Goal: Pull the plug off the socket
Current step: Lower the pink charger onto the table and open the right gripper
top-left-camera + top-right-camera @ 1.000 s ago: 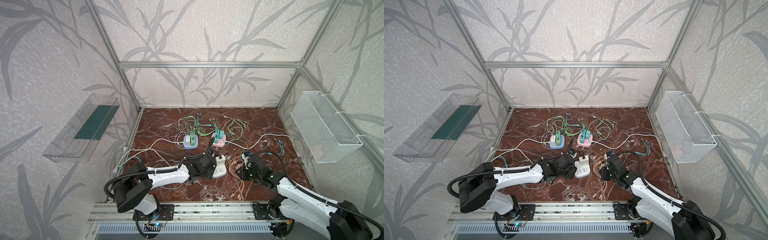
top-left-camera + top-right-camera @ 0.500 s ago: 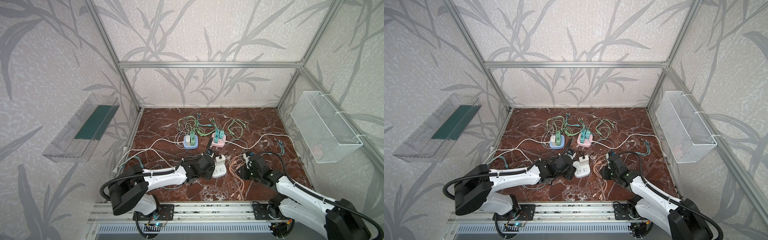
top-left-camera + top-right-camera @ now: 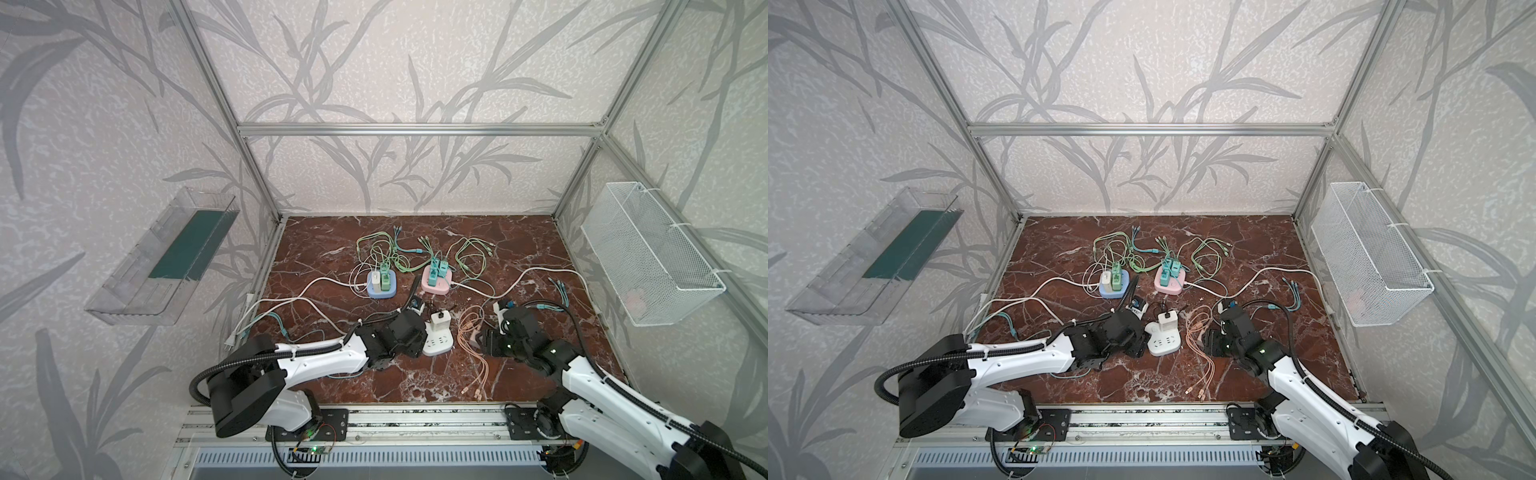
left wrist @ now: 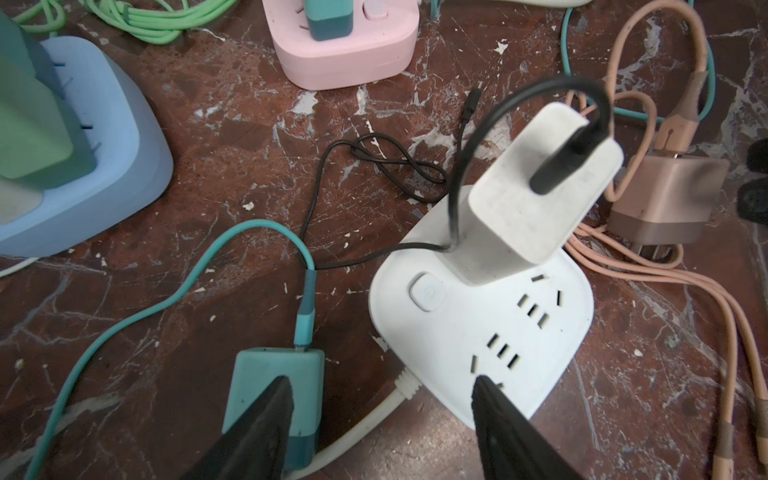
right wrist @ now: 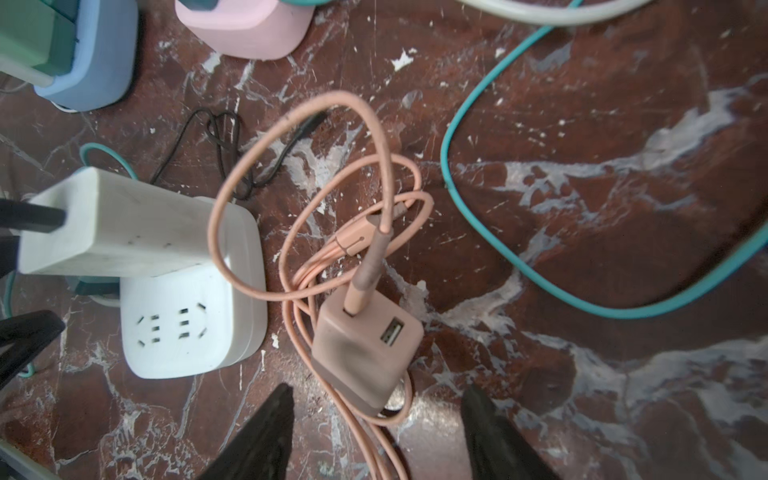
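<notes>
The white socket lies on the marble floor with a white plug standing in it, a black cable leaving its top. Both top views show the pair, socket and plug. My left gripper is open at the socket's near corner. One finger is over a loose teal charger, the other over the socket's edge. My right gripper is open to the right of the socket. A tan charger with its tan cable lies on the floor just ahead of its fingertips.
Further back stand a blue socket block and a pink one, both holding green and teal chargers. Green, teal, white and tan cables sprawl over the floor. A wire basket hangs on the right wall, a clear tray on the left.
My right gripper has opened and let go of the tan charger, which now rests on the floor. The left gripper has stayed open at the white socket.
</notes>
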Available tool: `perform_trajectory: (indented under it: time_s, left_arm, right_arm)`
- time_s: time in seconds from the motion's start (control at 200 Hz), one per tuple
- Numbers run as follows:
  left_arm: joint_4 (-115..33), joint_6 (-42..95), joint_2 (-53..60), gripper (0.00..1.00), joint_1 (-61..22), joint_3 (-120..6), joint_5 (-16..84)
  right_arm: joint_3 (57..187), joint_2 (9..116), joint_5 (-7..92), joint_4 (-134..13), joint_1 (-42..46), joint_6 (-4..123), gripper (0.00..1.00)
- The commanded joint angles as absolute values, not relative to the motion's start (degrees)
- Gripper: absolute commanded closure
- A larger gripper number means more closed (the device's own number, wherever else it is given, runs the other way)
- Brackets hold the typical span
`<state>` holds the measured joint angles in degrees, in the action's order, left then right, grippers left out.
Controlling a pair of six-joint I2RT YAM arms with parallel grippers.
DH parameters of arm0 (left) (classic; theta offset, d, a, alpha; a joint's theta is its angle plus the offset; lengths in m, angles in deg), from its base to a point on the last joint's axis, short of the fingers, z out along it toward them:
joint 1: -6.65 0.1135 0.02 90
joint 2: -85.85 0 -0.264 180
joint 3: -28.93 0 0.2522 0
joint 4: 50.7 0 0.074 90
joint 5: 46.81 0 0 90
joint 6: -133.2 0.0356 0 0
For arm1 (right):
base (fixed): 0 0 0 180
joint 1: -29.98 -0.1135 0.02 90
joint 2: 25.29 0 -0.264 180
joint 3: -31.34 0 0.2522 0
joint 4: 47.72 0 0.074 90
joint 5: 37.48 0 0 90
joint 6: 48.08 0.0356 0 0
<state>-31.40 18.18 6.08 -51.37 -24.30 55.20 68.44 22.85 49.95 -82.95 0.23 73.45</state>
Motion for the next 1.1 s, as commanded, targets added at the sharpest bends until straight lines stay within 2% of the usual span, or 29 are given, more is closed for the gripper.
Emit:
perform_trajectory:
  time_s: [0.0,0.22,0.395,0.63,0.92,1.1]
  left_arm:
    - [-31.82,18.44,7.52,0.30,-51.45,-23.68,56.64]
    - [-31.92,18.74,7.80,0.30,-51.54,-23.64,57.34]
    - [-32.20,18.55,7.21,0.29,-51.54,-23.52,57.42]
    - [-32.60,18.17,6.68,0.29,-51.52,-23.52,56.98]
    - [-34.21,17.09,9.26,0.29,-51.54,-21.01,59.34]
    - [-34.49,17.04,10.35,0.27,-51.53,-19.73,60.05]
  right_arm:
    - [71.43,20.65,52.51,-88.08,0.41,72.08,0.33]
    - [72.89,18.02,52.25,-87.37,-1.54,71.05,0.29]
    - [72.43,18.59,57.87,-81.71,-9.83,69.93,0.29]
    - [74.30,25.81,67.61,-74.37,-21.02,67.17,0.27]
    - [79.81,37.64,74.10,-70.80,-26.28,66.71,0.26]
    - [83.01,44.41,74.75,-70.35,-26.86,67.14,0.26]
